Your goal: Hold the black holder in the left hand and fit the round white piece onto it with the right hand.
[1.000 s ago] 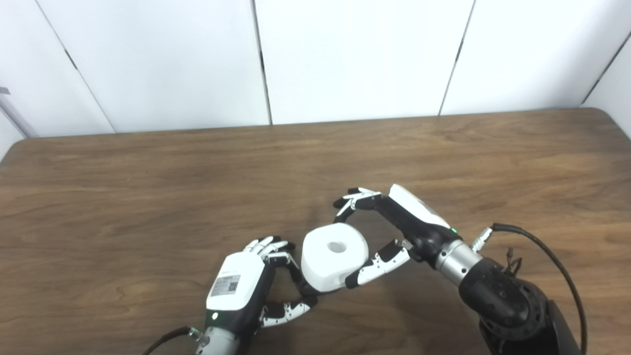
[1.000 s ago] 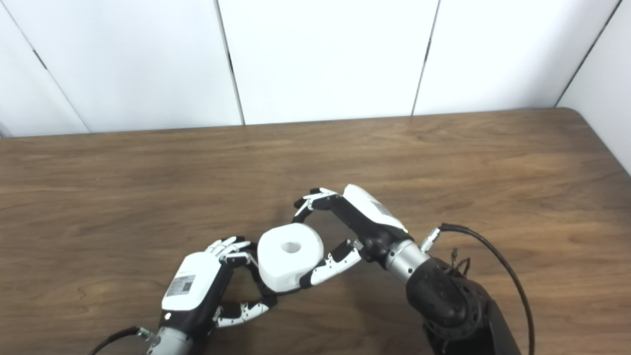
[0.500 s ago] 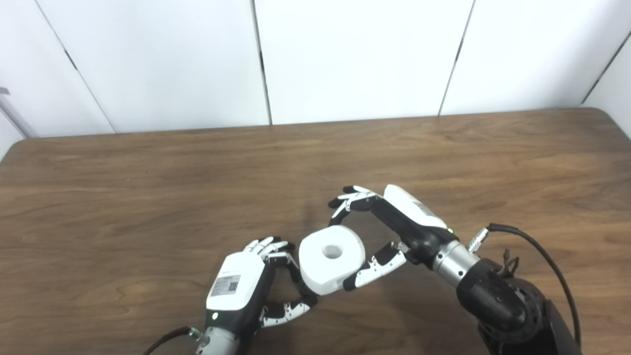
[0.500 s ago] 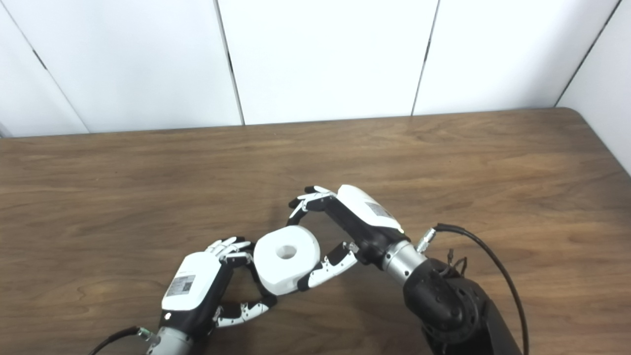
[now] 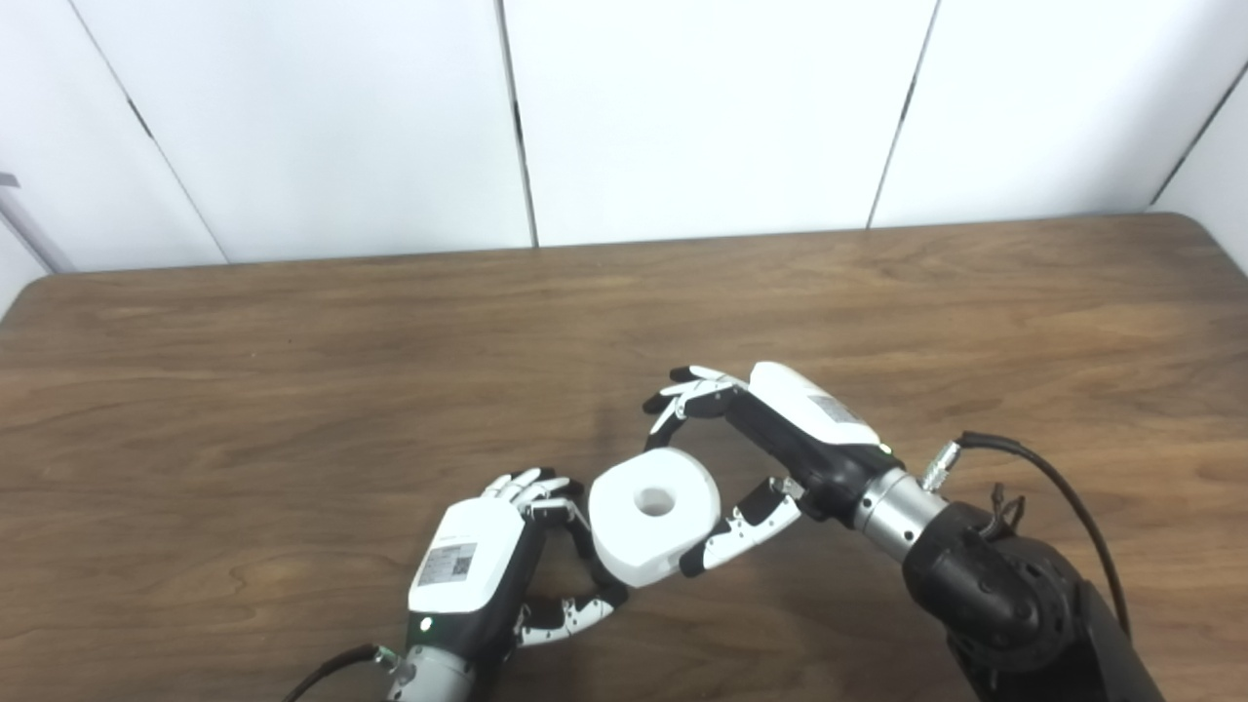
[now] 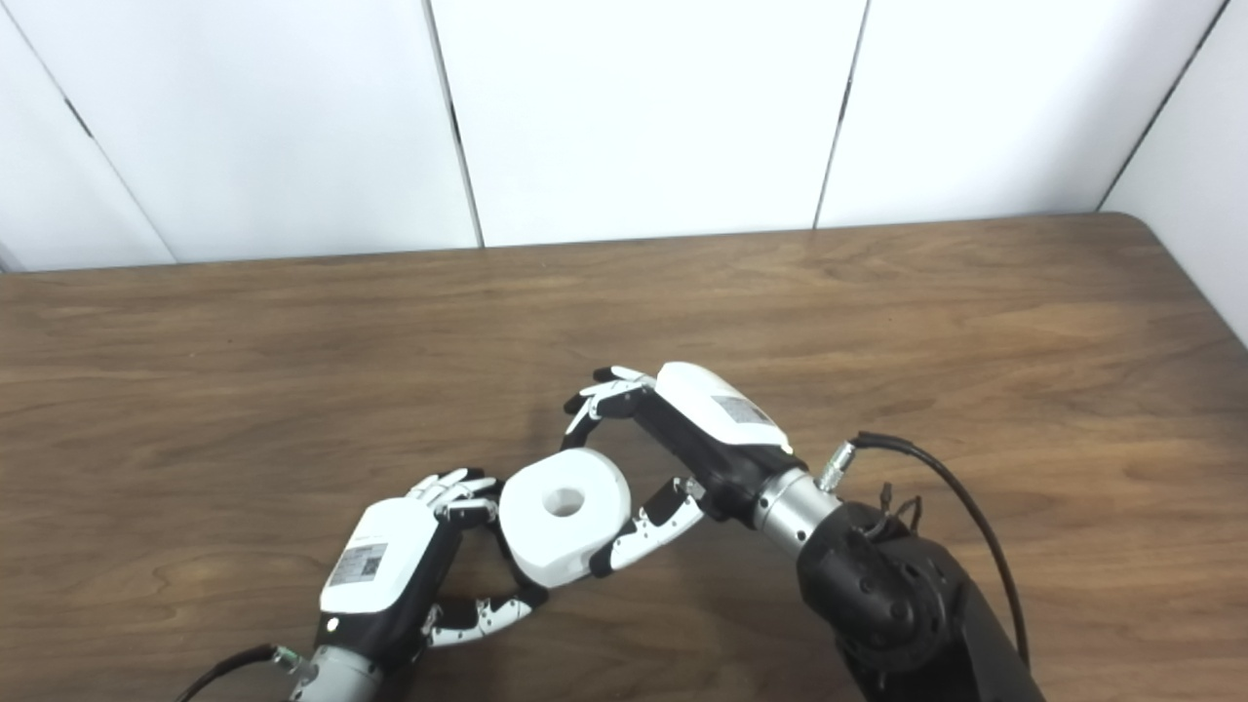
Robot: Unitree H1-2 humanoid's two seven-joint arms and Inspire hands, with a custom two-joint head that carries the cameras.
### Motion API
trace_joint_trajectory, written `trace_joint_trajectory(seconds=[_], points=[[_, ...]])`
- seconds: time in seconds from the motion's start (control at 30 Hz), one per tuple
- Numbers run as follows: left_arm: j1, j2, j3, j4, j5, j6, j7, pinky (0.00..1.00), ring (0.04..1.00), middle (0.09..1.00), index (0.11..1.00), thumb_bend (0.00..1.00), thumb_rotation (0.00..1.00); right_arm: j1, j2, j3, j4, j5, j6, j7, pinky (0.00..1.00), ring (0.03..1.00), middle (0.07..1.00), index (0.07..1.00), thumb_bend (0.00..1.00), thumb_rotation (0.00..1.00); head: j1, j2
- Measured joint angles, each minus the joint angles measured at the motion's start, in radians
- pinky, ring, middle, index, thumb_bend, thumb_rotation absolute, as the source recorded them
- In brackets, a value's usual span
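Brown wooden table across the lower frame. Lower centre: right hand pinching round white piece between thumb and fingers, bore facing up, apparently for lowering onto the holder. Left of it: left hand curled about a dark part, presumably black holder, mostly hidden; braced for mating.

A wide brown wooden table with visible dark grain fills the lower part of the scene, its far corners rounded. Behind it, a plain white panelled wall is divided by thin dark seams. At the far left edge, a slanted grey bar is seen.
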Motion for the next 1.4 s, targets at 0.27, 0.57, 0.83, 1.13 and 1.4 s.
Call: trace_joint_trajectory(seconds=[0.27,0.57,0.83,1.13,1.4], points=[[0.000,0.000,0.000,-0.001,0.000,0.000,0.000,0.90,0.893,0.812,0.490,0.52,0.05,0.000,-0.003,0.002,0.000,-0.002,0.000,0.000,0.85,0.932,0.813,0.484,0.52,0.14,-0.002,0.000],[0.000,0.000,0.000,-0.001,0.000,-0.002,0.000,0.89,0.889,0.810,0.489,0.52,0.05,-0.005,-0.009,0.006,0.000,-0.012,0.000,0.003,0.85,0.945,0.825,0.490,0.52,0.15,0.000,0.000],[0.001,0.000,-0.001,-0.002,0.000,-0.001,0.000,0.89,0.889,0.810,0.490,0.52,0.05,-0.004,-0.020,0.029,0.002,-0.074,0.012,0.046,0.91,0.978,0.873,0.712,0.97,0.27,0.000,0.000],[0.001,0.000,-0.002,-0.002,0.000,-0.002,-0.001,0.89,0.891,0.806,0.490,0.52,0.05,0.001,-0.021,0.024,0.002,-0.094,0.014,0.071,0.94,0.998,0.887,0.739,0.98,0.28,0.000,-0.002],[0.000,0.000,-0.003,-0.002,0.001,-0.002,-0.001,0.89,0.891,0.810,0.490,0.52,0.05,0.000,-0.019,0.021,0.002,-0.098,0.014,0.073,0.96,0.995,0.885,0.736,0.99,0.29,-0.002,-0.003]])
